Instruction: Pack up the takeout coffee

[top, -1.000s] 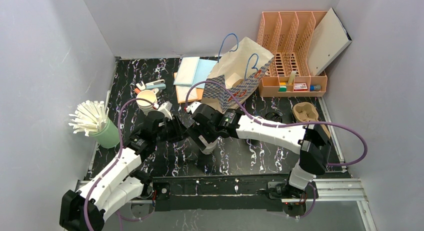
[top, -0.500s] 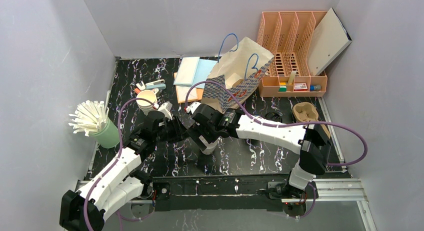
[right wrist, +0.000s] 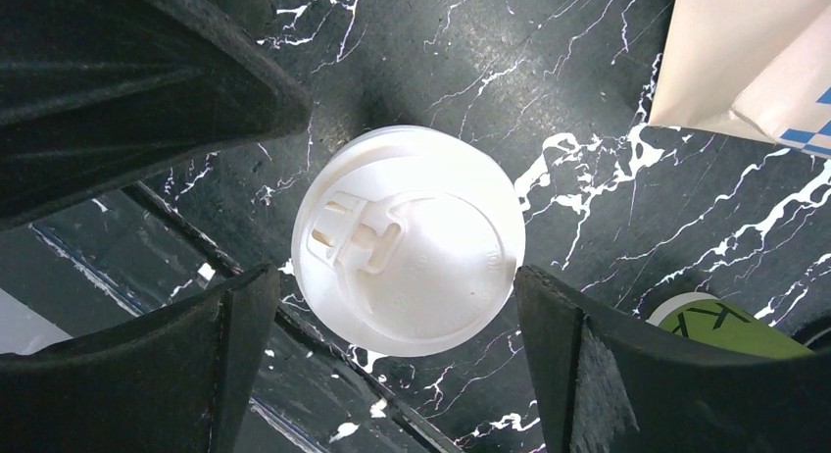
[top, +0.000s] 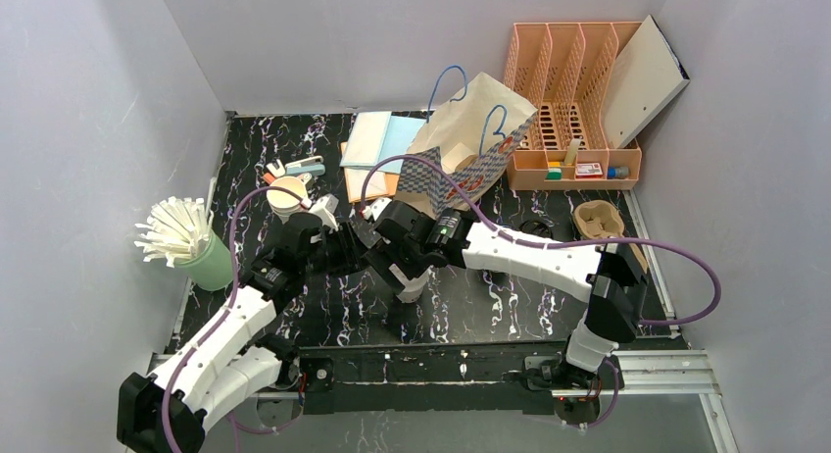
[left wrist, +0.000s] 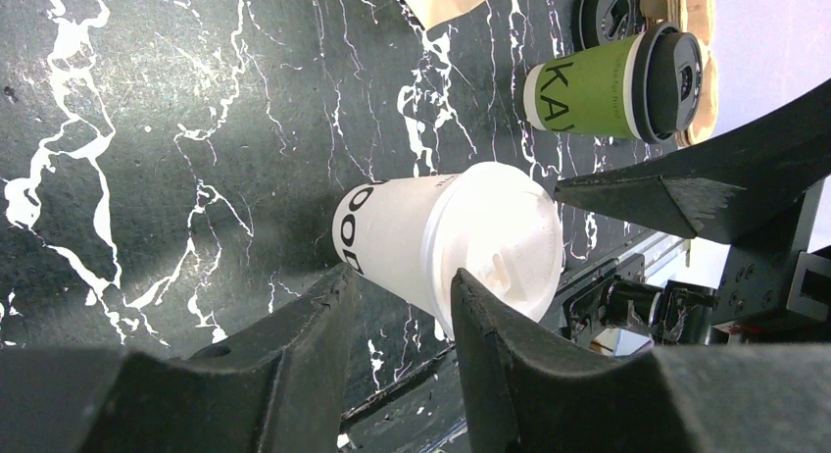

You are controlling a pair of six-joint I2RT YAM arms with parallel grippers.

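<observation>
Your right fingers stand spread wide around a white lidded cup, upright on the black marble tabletop. Your left fingers flank the same cup, but you cannot tell whether they grip it. The takeout coffee, green with a dark lid, stands apart at its 2 o'clock in the left wrist view. A paper bag sits beyond.

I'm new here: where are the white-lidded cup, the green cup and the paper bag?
white-lidded cup (right wrist: 407,242): right wrist view, middle of its lid.
green cup (left wrist: 588,85): left wrist view, on its green side wall.
paper bag (top: 461,125): top external view, on its tan side panel.
</observation>
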